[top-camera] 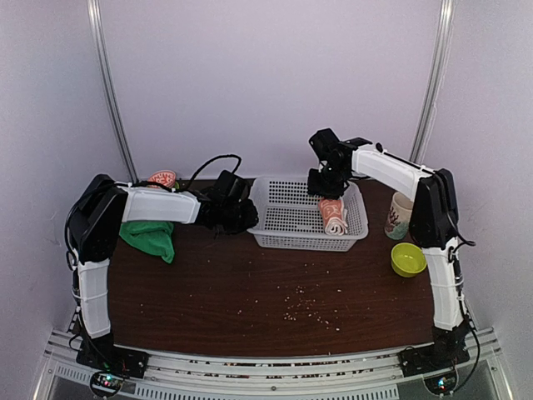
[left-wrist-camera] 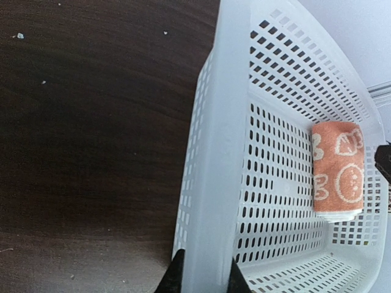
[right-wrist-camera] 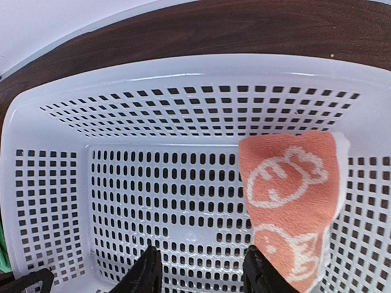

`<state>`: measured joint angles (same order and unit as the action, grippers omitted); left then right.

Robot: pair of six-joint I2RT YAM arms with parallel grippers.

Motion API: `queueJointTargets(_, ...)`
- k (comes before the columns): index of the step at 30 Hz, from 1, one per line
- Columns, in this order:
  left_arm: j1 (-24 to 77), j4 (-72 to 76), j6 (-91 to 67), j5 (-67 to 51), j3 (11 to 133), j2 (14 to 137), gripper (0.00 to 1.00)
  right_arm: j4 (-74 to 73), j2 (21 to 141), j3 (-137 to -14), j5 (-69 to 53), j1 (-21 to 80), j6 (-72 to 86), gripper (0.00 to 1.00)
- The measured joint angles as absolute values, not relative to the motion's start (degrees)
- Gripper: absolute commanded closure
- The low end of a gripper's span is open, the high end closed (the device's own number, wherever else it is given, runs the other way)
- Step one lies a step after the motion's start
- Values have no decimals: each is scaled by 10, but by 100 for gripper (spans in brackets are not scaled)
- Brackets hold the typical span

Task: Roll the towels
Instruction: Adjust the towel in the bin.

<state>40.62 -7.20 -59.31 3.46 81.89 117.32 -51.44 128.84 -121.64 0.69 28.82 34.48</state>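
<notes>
The peach-orange towel [top-camera: 332, 215] with white bunnies lies rolled up inside the white basket [top-camera: 283, 218], at its right end. In the right wrist view the roll [right-wrist-camera: 290, 201] sits just right of my right gripper [right-wrist-camera: 201, 276]. That gripper hangs open over the basket floor with nothing between its fingers. My left gripper [left-wrist-camera: 204, 279] is shut on the basket's left rim [left-wrist-camera: 214, 152], and the roll [left-wrist-camera: 338, 171] shows at the far end. The green towel [top-camera: 150, 237] lies crumpled on the table under my left arm.
A printed cup [top-camera: 400, 215] and a lime-green bowl [top-camera: 408, 258] stand to the right of the basket, by my right arm. A small orange-pink object [top-camera: 162, 177] sits behind my left arm. Crumbs [top-camera: 304, 304] are scattered over the dark wooden table.
</notes>
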Motion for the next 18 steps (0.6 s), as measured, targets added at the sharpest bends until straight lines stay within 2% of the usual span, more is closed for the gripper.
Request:
queueJointTargets(10,406,-75,-593,36,820,1173,100,-513,1372,-1235,-16,248,368,55)
queueJointTargets(18,406,-75,-593,37,820,1173,100,-472,1342,-1165,-18,215,393,55)
